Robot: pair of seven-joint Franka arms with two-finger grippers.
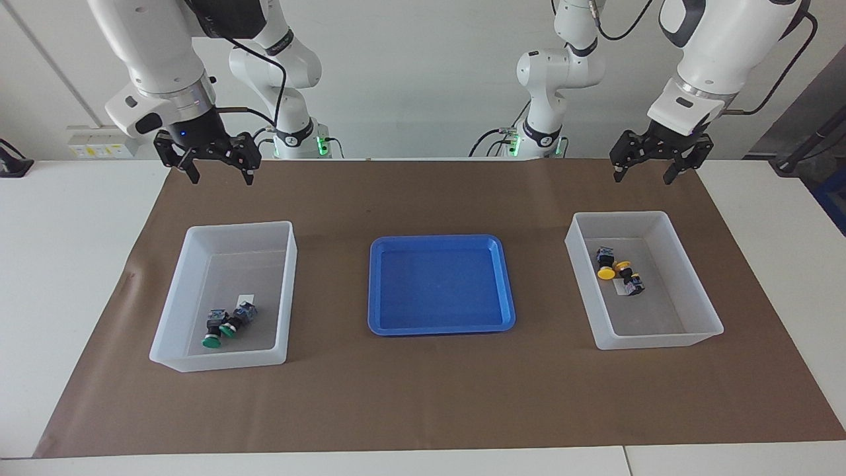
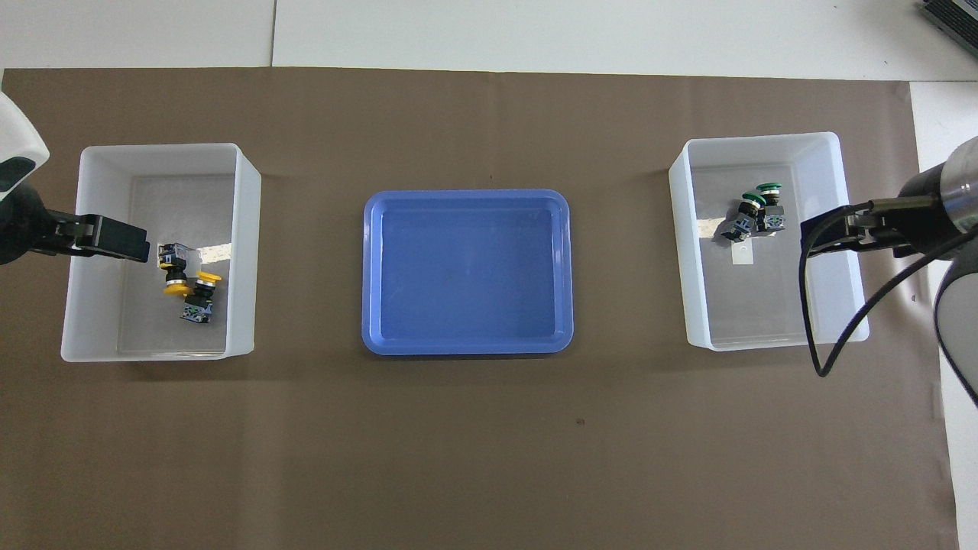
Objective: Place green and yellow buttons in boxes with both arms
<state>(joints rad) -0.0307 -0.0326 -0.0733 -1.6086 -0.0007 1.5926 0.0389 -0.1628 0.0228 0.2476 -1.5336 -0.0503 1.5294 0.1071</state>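
Observation:
Two yellow buttons (image 1: 616, 270) lie together in the translucent white bin (image 1: 695, 281) toward the left arm's end; they also show in the overhead view (image 2: 189, 284), in that bin (image 2: 244, 252). Two green buttons (image 1: 223, 322) lie in the other bin (image 1: 173, 301) toward the right arm's end, also seen from overhead (image 2: 756, 208) in their bin (image 2: 682, 252). My left gripper (image 1: 642, 177) (image 2: 122, 241) hangs open and empty, raised near the yellow buttons' bin. My right gripper (image 1: 223, 177) (image 2: 829, 233) hangs open and empty, raised near the green buttons' bin.
A shallow blue tray (image 1: 441, 327) (image 2: 466, 347) sits between the two bins with nothing in it. All stand on a brown mat (image 1: 423, 396). My two white arms with green-lit bases (image 1: 297, 139) stand at the robots' edge of the table.

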